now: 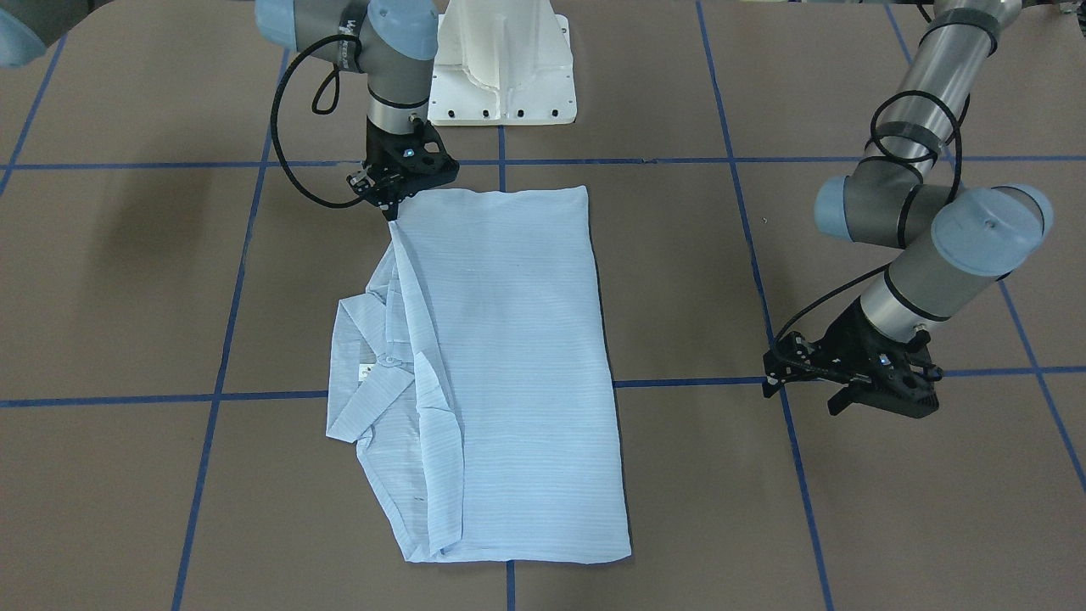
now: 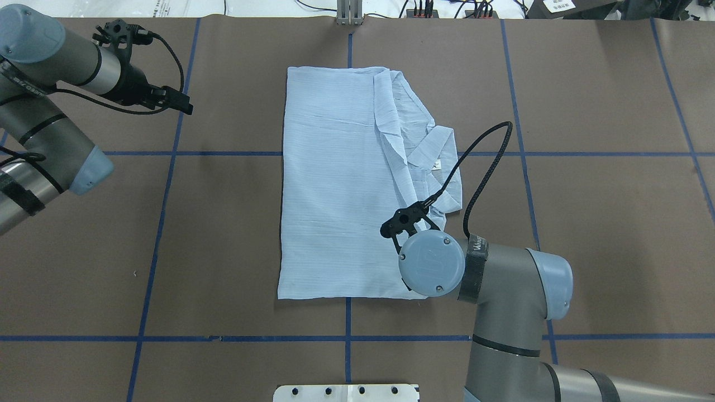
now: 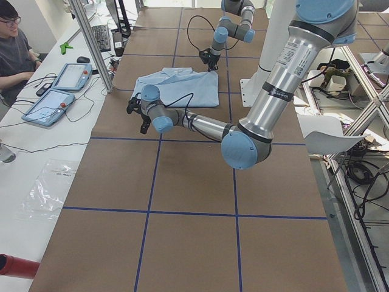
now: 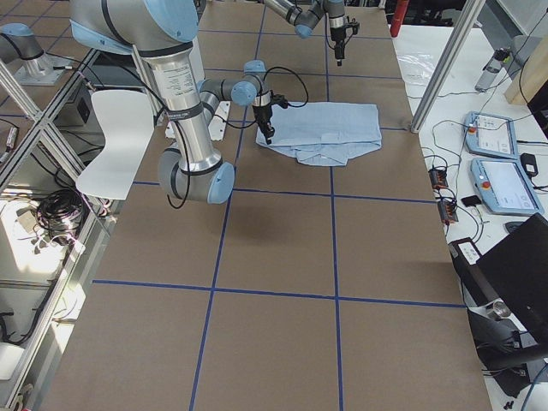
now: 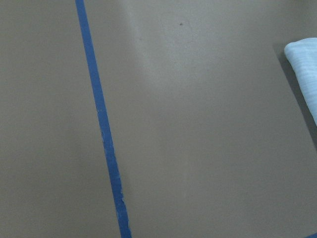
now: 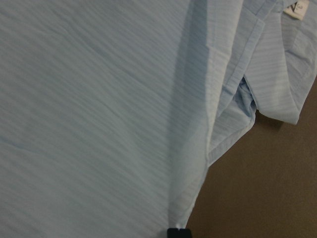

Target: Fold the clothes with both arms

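**If the corner slips, the fold skews**

Right tool point(image 1: 392, 208) seems clamped on the shirt point(image 1: 517, 365) corner at its tips. Left tool point(image 1: 800, 397) hangs spread and empty, shirt well aside. A one-sided pull could drag thin cloth across the bench point(image 1: 127, 297).

Blue tape lines point(image 1: 636, 160) grid the brown table point(image 1: 110, 280); white pedestal point(image 1: 501, 85) top centre; teach pendant point(image 3: 50, 104) at left.

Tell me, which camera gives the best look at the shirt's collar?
The front-facing exterior view: the collar of the shirt lies flat and unobstructed, label showing. The overhead view shows it, but a black cable crosses it. The right wrist camera catches only part. In the side views it is small; the left wrist camera misses it.
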`<state>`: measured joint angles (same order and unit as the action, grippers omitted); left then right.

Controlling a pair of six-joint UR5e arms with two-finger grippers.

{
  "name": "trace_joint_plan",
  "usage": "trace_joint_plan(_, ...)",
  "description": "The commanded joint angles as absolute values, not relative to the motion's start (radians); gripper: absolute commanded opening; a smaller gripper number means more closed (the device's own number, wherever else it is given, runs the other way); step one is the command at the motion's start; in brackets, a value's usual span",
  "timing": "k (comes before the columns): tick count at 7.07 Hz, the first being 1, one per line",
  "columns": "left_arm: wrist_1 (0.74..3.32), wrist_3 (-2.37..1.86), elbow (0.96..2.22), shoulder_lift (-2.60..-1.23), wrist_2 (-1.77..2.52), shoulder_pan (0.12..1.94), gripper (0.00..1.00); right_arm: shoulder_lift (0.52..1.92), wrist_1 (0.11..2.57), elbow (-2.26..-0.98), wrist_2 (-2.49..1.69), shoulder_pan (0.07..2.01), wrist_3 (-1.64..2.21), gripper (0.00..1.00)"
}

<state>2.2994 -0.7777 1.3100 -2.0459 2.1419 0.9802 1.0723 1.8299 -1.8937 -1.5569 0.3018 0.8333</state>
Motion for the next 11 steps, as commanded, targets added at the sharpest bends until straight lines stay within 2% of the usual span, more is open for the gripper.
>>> trace_joint_plan(1,2.298,-0.776,1.31,-2.046,2.143,0.98,1.0,1.066,1.822,-1.893,-1.565,0.298,0.949,1.0)
trace_joint_plan(6,2.296,-0.779,1.34,-2.046,2.145,0.977,1.0,1.049,1.7,-1.899,-1.785,0.561,0.986,1.0)
trace_joint_plan(9,2.29,-0.784,1.475,-1.973,2.2,0.951,1.0,1.112,1.608,-1.966,-1.842,0.603,1.133,1.0)
trace_joint_plan(11,2.29,-0.978,1.567,-1.941,2.183,0.878,1.0,1.144,1.608,-1.999,-1.842,0.603,1.147,1.0)
